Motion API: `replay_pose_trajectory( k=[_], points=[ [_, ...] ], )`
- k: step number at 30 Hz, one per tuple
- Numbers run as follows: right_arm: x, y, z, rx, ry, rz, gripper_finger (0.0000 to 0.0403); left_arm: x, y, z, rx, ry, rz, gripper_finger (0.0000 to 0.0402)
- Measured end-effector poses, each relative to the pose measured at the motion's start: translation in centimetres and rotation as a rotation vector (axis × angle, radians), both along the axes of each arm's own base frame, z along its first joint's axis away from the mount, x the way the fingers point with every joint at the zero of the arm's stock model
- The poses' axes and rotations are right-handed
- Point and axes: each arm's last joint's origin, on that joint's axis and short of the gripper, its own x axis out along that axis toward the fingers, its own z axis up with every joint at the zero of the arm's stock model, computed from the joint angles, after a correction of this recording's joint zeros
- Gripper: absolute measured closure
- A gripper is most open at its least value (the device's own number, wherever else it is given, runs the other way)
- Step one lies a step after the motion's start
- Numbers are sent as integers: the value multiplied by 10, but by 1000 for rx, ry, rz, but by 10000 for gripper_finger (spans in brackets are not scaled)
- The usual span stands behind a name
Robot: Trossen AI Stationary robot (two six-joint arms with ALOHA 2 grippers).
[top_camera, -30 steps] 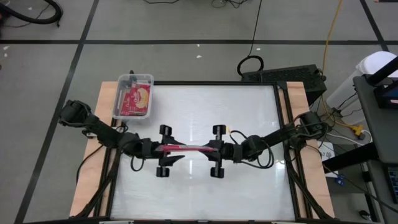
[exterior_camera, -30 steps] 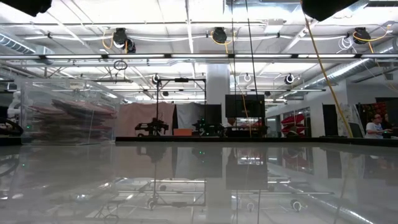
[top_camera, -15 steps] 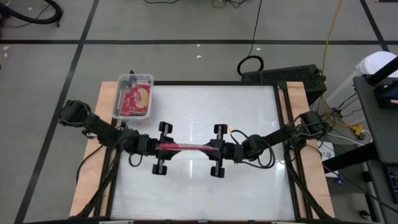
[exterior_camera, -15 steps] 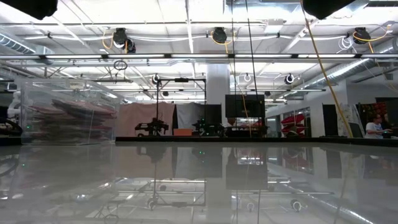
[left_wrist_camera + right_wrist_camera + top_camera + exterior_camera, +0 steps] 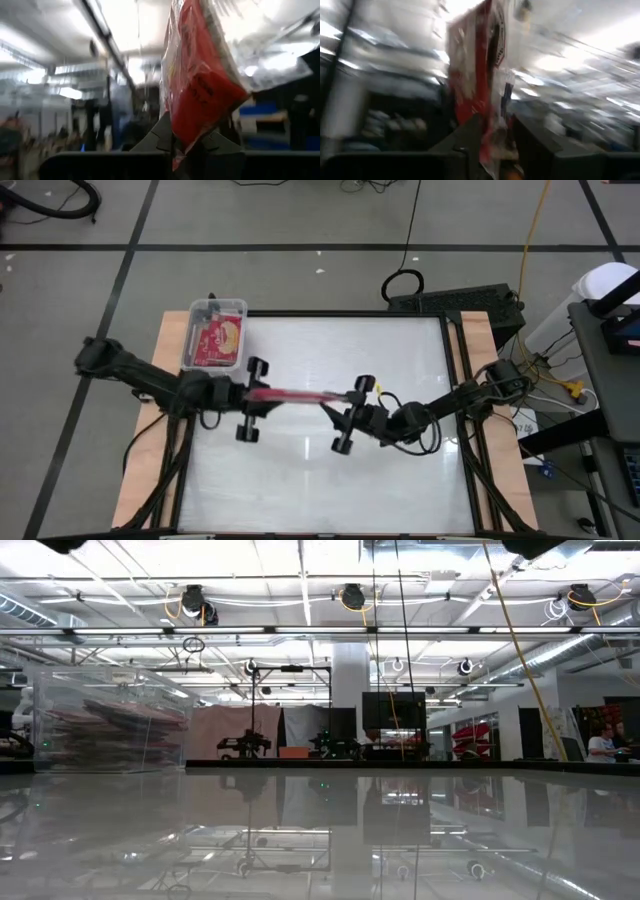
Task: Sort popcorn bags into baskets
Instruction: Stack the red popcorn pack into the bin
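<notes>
The left gripper (image 5: 250,394) is hanging over the surface (image 5: 400,470) at about nine o'clock from its middle, jaws clamping one end of a red bag (image 5: 290,395) held edge-up. In the left wrist view the bag (image 5: 200,90) is rising straight out from between the closed jaws (image 5: 187,150). The right gripper (image 5: 350,408) is sitting at the bag's other end, near the middle of the surface; in its wrist view the bag's edge (image 5: 485,75) is standing between its two fingers (image 5: 465,135), and I cannot tell whether these jaws are gripping or parted. Farther off, at about eleven o'clock, the clear bin (image 5: 213,335) is resting on the surface's corner, with a red bag (image 5: 217,341) lying flat inside it. In the low view the bin (image 5: 110,720) is showing stacked bags.
</notes>
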Motion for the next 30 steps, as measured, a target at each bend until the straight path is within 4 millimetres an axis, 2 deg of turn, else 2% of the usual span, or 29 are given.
replay_pose_trajectory(
  k=[4,7,9,14,18,24,30],
  points=[
    [1,3,-9,69,162,-207,261,-23,23,11,1,183,80,382],
    [3,6,-21,109,314,-336,240,-51,40,20,-27,261,179,382],
    [6,8,-31,125,398,-356,231,-71,51,24,-35,305,267,382],
    [9,8,-57,202,505,-243,226,-115,73,30,-51,428,516,382],
    [7,5,-75,258,559,-113,233,-139,84,39,-80,589,670,382],
    [-1,3,-95,329,601,22,248,-162,95,43,-164,822,844,381],
    [-8,5,-104,352,624,44,259,-174,99,33,-280,975,912,381]
  ],
)
